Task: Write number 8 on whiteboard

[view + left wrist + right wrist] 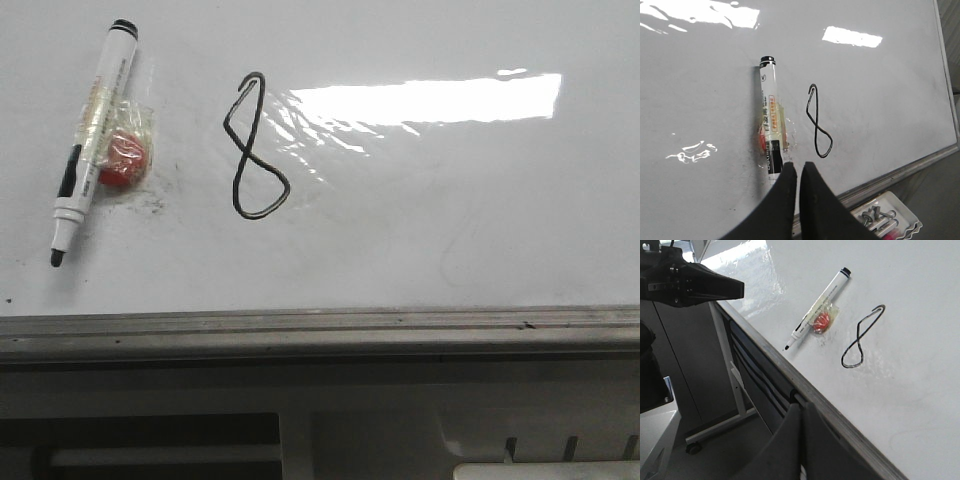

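Note:
A thin black number 8 (255,150) is drawn on the whiteboard (450,220), left of the middle; it also shows in the left wrist view (818,122) and the right wrist view (862,337). A white marker with a black cap (92,140) lies uncapped-tip-down at the far left, taped to a red lump (125,158). My left gripper (798,167) is shut and empty, hovering near the marker's tip end (771,145). My right gripper (802,407) is shut and empty, off the board's front edge. Neither gripper shows in the front view.
The board's grey metal frame (320,330) runs along the front edge. A white tray with small parts (887,215) sits below the frame. My left arm's dark body (685,282) shows in the right wrist view. Glare (420,100) lies right of the 8.

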`<action>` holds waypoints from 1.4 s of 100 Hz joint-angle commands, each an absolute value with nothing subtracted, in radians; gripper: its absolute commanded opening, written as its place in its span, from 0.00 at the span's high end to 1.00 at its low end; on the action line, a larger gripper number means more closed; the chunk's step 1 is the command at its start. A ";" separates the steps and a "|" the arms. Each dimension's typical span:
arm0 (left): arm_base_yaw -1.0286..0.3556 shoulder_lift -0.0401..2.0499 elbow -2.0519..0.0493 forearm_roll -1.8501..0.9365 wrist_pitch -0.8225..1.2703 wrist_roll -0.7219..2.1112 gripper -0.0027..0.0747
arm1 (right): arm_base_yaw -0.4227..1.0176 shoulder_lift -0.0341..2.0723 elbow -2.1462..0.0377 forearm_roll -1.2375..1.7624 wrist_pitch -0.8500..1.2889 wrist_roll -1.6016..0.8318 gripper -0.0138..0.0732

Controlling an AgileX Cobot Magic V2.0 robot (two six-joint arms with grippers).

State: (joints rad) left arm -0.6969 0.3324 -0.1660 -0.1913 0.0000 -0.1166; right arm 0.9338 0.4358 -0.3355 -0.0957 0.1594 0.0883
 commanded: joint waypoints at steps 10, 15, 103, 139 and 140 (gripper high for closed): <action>-0.695 0.284 -0.153 -0.138 -0.053 -0.120 0.99 | 0.933 0.304 -0.292 -0.113 0.135 0.087 0.91; -0.695 0.280 -0.149 -0.138 -0.053 -0.120 0.99 | 0.933 0.278 -0.283 -0.113 0.141 0.087 0.91; -0.695 0.280 -0.145 -0.138 -0.051 -0.120 0.99 | 0.933 0.251 -0.280 -0.113 0.134 0.087 0.91; -0.372 0.199 -0.119 -0.138 0.088 -0.120 0.99 | 0.933 0.251 -0.280 -0.113 0.134 0.087 0.91; -0.353 0.192 -0.113 -0.138 0.088 -0.120 0.99 | 0.933 0.251 -0.280 -0.113 0.134 0.087 0.91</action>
